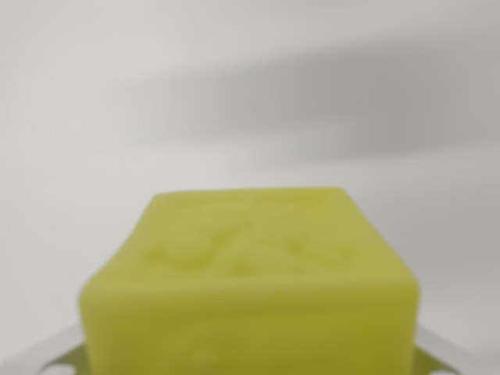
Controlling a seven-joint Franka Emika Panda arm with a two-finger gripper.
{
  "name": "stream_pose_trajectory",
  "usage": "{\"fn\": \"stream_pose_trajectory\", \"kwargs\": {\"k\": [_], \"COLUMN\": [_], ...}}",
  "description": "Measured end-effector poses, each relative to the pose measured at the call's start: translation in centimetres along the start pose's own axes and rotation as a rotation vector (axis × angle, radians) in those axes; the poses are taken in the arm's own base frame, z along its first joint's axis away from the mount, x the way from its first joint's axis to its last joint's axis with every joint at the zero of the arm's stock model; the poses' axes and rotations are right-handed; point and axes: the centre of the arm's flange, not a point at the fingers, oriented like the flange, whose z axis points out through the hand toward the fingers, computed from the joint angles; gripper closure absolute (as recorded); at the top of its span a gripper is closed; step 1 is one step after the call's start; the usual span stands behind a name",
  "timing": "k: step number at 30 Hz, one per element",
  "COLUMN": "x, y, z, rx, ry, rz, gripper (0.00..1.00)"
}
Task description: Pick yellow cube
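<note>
The yellow cube (250, 289) fills the lower middle of the wrist view, very close to the camera and blurred, with a faint embossed pattern on its top face. My gripper (250, 361) is shut on it. A pale metal finger (48, 355) shows at the cube's lower left side and another at its lower right, each pressed against a side face. The cube's bottom edge is cut off by the frame.
Behind the cube lies a plain white surface, out of focus, with a broad grey shadow band (328, 101) running across the upper right. Nothing else shows in this view.
</note>
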Motion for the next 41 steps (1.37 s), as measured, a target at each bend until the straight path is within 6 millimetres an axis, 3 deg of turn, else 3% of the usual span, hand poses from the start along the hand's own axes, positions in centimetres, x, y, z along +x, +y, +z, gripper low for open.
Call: {"fn": "stream_pose_trajectory", "kwargs": {"k": [30,41], "x": [0.0,0.0], "y": [0.0,0.0], "z": [-7.5,-7.9], "rx": [0.0,0.0], "ry": [0.0,0.0], "rz": [0.0,0.0], "gripper": [1.0,1.0]}}
